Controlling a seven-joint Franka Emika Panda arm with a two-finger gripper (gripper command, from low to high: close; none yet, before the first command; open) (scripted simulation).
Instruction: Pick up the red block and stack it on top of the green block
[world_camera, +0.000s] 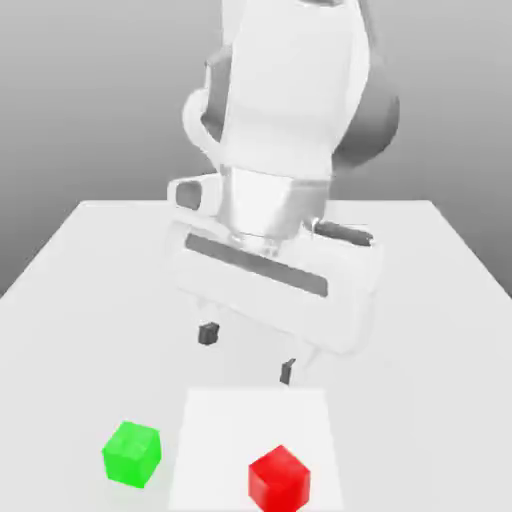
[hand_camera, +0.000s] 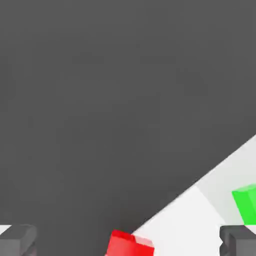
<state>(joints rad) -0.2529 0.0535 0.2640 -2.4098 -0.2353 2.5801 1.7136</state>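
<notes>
If the descent lands off-centre, a fingertip could clip the small matte bright-red cube (world_camera: 279, 478) and shove it away. That cube sits untouched on the white table (world_camera: 420, 300), beside the matching bright-green cube (world_camera: 132, 453); the gripper (world_camera: 248, 352) hangs above it, fingers apart, empty

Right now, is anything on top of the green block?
No. The green block has a bare top and sits alone on the table. The red block rests apart. The block's underside is hidden.
</notes>
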